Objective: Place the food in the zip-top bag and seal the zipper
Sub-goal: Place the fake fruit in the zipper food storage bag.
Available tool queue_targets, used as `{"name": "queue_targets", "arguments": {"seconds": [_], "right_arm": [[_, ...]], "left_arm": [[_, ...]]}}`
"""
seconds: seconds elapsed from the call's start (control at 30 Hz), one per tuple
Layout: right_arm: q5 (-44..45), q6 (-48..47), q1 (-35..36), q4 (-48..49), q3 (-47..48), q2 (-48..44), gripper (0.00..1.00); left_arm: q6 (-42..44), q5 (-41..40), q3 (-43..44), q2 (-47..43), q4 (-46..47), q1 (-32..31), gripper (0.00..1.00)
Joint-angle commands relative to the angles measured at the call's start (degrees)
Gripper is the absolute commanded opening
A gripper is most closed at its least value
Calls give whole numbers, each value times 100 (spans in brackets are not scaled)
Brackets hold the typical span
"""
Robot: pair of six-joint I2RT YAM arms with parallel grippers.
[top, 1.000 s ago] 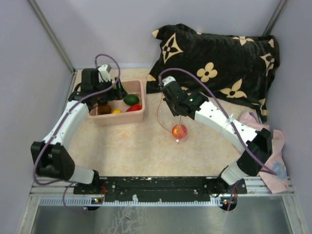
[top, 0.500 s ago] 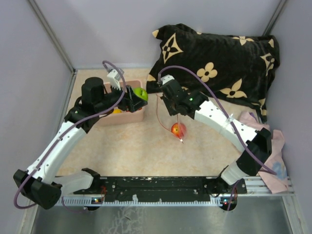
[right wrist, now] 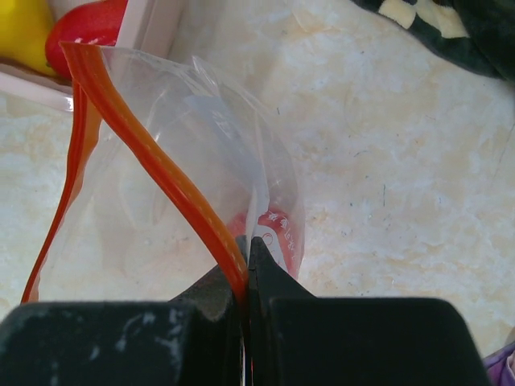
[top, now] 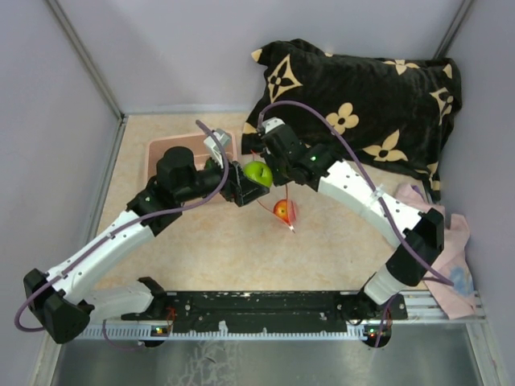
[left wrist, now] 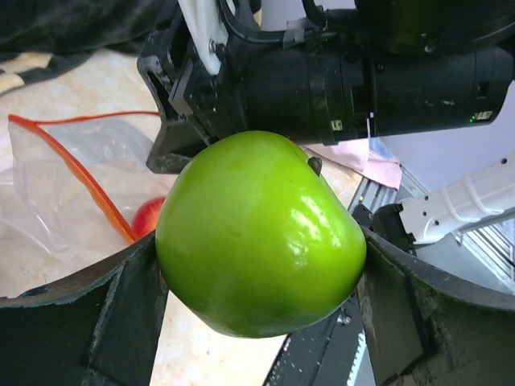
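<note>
Green apple (left wrist: 257, 233) clamped in left gripper (top: 253, 177), just left of bag (right wrist: 201, 145) mouth. Right gripper (right wrist: 245, 281) pinched tight on zipper (right wrist: 145, 153); red fruit (top: 282, 211) inside bag. Pink bin (top: 165, 147) left of bag, pillow (top: 362, 104) behind.

The left arm (top: 121, 241) stretches from the left end of the tabletop's (top: 209, 241) near edge up and rightward to its middle, forearm almost level, wrist turned sideways. The left pincer (top: 253, 178) has both fingers pressed against the sides of a green apple (left wrist: 257, 233). The right arm (top: 362, 197) rises from the near right corner toward the far middle, elbow bent, wrist pointing down. The right pincer (right wrist: 245, 269) is pinched tight on the red strip (right wrist: 153, 165) of a clear bag (right wrist: 201, 153). The two pincers sit just beside each other.
</note>
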Motion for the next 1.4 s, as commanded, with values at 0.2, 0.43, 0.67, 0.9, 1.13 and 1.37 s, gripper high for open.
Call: {"name": "queue_targets", "arguments": {"seconds": [0.2,0.43,0.67,0.9,1.13,1.37], "right_arm": [[-180,154,-32,-34,420,-16,0],[-485,284,-32,137,207,-144,0],[-923,518,-26,619,-296,-326,0],[-1277,700,-23,1029,-549,-428,0],[-1461,831,-14,1379,-944,-640,0],[-1462,859,-14,1599,-1113,-670,0]], "left_arm": [[535,-1026,-314,394,65,-240,43],[597,-1977,-657,627,-424,-249,44],[319,-1627,-159,602,-669,-256,49],[194,-1457,11,708,-559,-365,53],[-278,-2145,-92,637,-641,-415,59],[-369,-2132,-21,877,-656,-494,68]]}}
